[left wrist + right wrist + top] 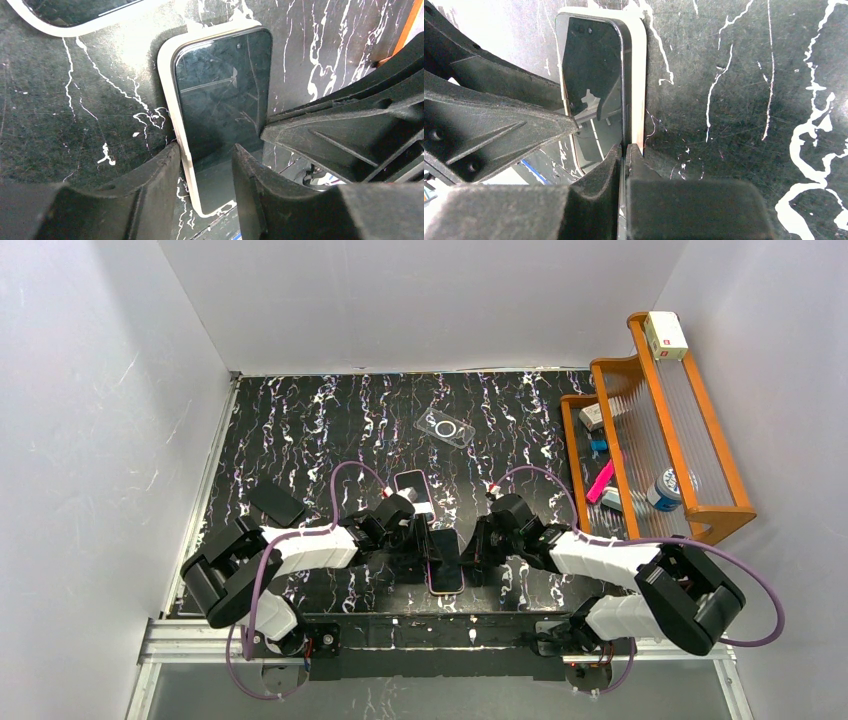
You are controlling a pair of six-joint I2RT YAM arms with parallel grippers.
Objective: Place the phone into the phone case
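Now: left gripper (207, 152) released, jaws straddling the left rim of the phone case (166, 90); phone (220, 90) lies screen-up in it on the tabletop (749, 100) between the grippers; right gripper (624, 155) clenched, tips at the phone's right edge.

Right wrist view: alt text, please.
The right gripper is shut at the edge of the dark phone, which lies on a cream case on the black table. The left gripper reaches the phone from the left.
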